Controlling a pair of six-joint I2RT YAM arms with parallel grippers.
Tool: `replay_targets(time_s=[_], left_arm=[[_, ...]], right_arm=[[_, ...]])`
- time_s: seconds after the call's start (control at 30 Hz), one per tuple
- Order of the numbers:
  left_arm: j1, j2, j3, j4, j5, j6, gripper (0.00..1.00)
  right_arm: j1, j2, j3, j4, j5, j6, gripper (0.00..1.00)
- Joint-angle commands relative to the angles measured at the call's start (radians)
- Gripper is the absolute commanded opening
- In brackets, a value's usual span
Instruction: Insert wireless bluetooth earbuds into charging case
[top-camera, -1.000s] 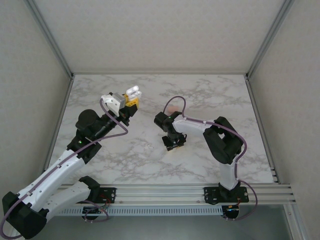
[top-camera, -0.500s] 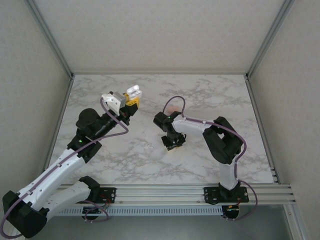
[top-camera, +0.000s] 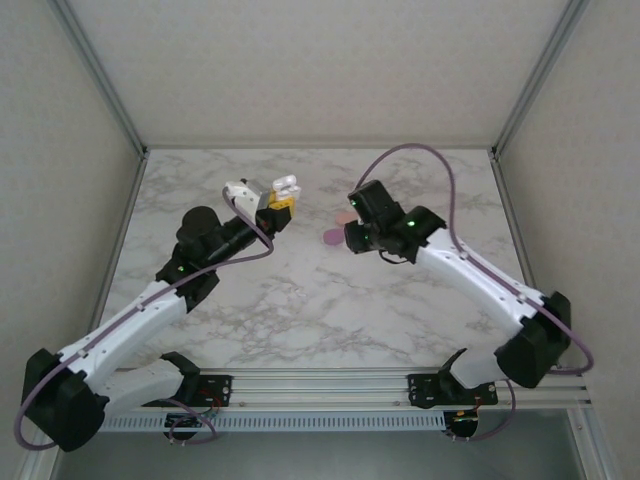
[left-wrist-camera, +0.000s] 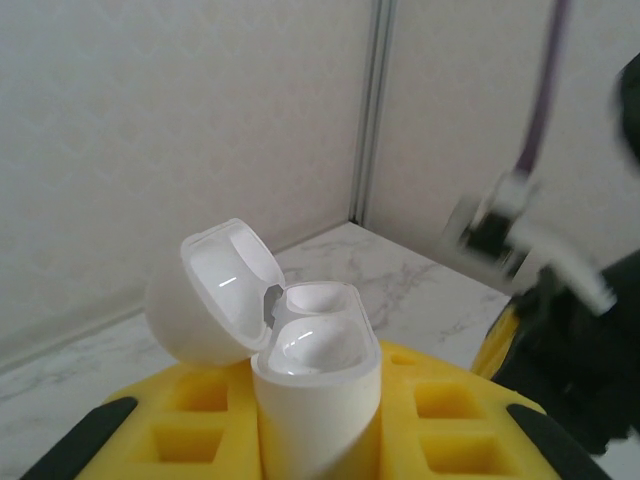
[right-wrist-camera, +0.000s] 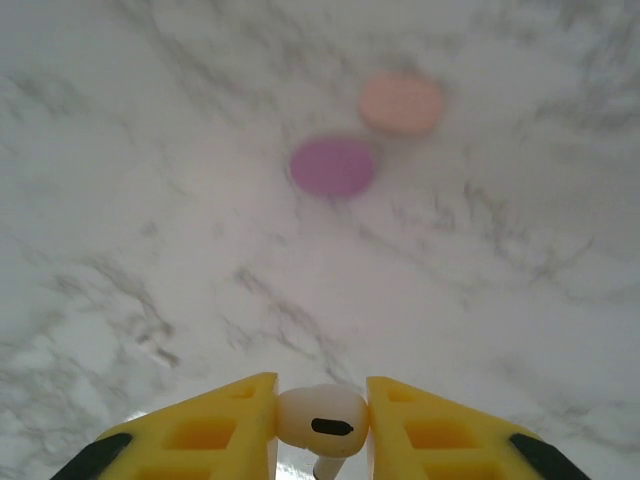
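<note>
Two arms reach out over the white, grey-veined marble table (top-camera: 300, 310). The left gripper (top-camera: 280, 200) is clamped tight on a glossy white plastic charging case (left-wrist-camera: 318, 385). Its yellow fingers (left-wrist-camera: 200, 420) press the body from either side, so the case stands upright, lifted clear of the marble over the far left part of the table. The rounded lid (left-wrist-camera: 212, 300) is swung back on its hinge, and two glossy hollow wells show inside. The right gripper (right-wrist-camera: 321, 400) is drawn in on a small smooth white earbud (right-wrist-camera: 320, 422). The bud sits squeezed between the two yellow fingertips (right-wrist-camera: 235, 420), with a dark oval mark on its face and a bit of stem showing beneath it, and it is held in the air above the table. Below it on the marble lie a smooth purple oval piece (right-wrist-camera: 333, 166) and a pale peach oval piece (right-wrist-camera: 401, 103), close beside one another but apart. Seen from above, they lie between the two grippers, nearer the right one. The charging case and the earbud are well apart.
</note>
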Motion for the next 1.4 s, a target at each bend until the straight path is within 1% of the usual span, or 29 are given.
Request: replay_targets(time_s=[0.0,0.17,0.33,0.63,1.07,1.37], left_arm=[[-0.016,0.044,0.052,0.099,0.058,-0.051,0.06],[-0.048,0.122,0.067,0.171,0.096,-0.066,0.06],[-0.078,0.185,0.083,0.218,0.133,-0.064,0.05],[-0.092,0.230,0.110,0.225,0.155,-0.051,0.04],[-0.101,0.231,0.123,0.212,0.166,-0.051,0.05],[-0.101,0.225,0.125,0.210,0.177,-0.052,0.05]], right_arm=[[0.000,-0.068,0.030,0.088,0.071,-0.059,0.26],[0.000,-0.172,0.021,0.242,0.062,-0.111,0.27],[0.001,-0.195,0.031,0.336,0.021,-0.134,0.27],[0.001,-0.181,0.045,0.407,-0.100,-0.115,0.28],[0.001,-0.142,0.051,0.450,-0.144,-0.089,0.28],[0.002,-0.121,0.058,0.457,-0.125,-0.101,0.28]])
